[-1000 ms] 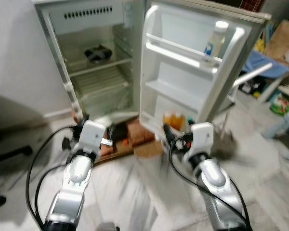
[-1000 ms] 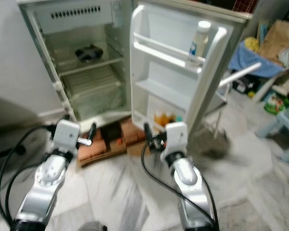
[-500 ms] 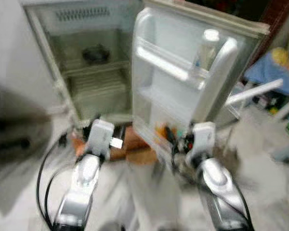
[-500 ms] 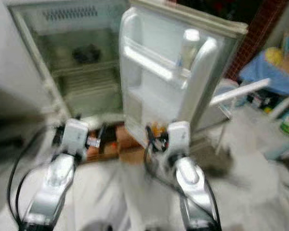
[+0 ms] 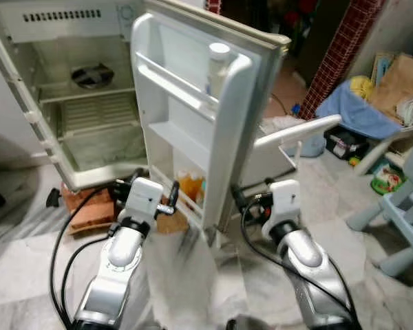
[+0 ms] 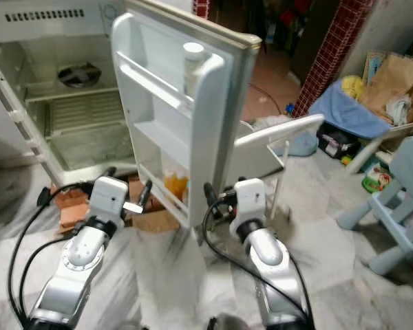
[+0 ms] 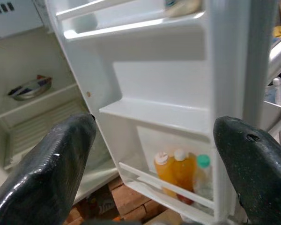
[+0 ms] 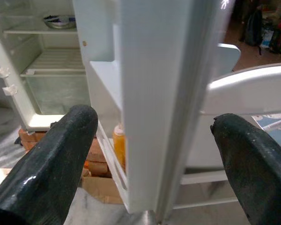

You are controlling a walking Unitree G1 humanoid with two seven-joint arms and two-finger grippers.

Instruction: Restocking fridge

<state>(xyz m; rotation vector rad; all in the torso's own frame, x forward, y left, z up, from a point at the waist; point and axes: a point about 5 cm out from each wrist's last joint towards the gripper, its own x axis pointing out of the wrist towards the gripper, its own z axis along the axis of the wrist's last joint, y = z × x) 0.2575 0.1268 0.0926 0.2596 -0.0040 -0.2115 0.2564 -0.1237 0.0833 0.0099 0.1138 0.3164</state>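
A small white fridge stands open on bricks, its door swung out towards me, edge-on. The door's top shelf holds a white bottle. Its bottom shelf holds two orange bottles and a green-capped one. A dark dish sits on a wire shelf inside. My left gripper is open and empty, low before the door's inner side. My right gripper is open and empty, facing the door's outer edge.
A white plastic chair stands just behind the door. Bricks and cardboard lie under the fridge. At the right are a blue cloth, a paper bag and a light blue child's chair.
The camera has swung to the right: the fridge sits further left, the door now faces me edge-on and more of the room shows. Both grippers keep their open pose.
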